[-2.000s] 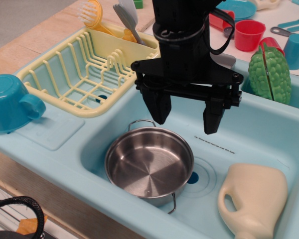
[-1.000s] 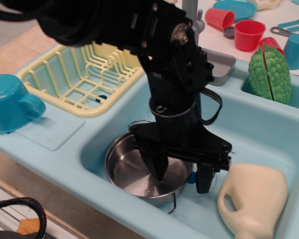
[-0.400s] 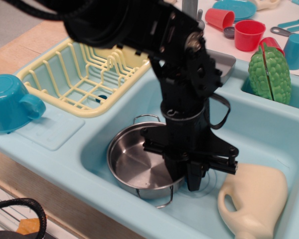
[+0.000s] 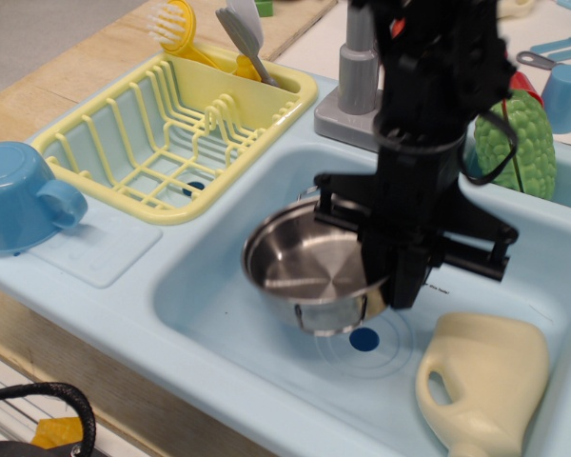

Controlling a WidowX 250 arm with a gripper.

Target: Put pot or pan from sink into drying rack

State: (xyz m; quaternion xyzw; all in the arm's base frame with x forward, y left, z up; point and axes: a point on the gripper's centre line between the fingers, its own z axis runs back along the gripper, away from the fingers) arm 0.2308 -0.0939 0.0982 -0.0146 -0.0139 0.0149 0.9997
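Pot [image 4: 309,262] hangs clear of the sink [image 4: 219,314] floor, tipped slightly, its shiny bowl facing up and toward us; we see the drain hole [image 4: 364,339] and its rings uncovered just below and to the right of it. Gripper [image 4: 392,286] is clamped on the pot's right rim, black fingers closed over the edge (the inner finger is partly hidden by the steel wall). We note the pot sits above the middle of the basin, not yet over the drying rack [image 4: 162,143], which lies well apart to the left on the counter edge, with a yellow brush and grey utensils [image 4: 243,33] standing in its end compartment. Cream jug [image 4: 485,381] lies on its side in the sink's right corner, near the gripper but apart from the pot. Teal mug [image 4: 19,200] sits outside the basin at far left. Green ridged object [image 4: 516,143] stands behind the arm, beside the grey faucet base [image 4: 352,95].
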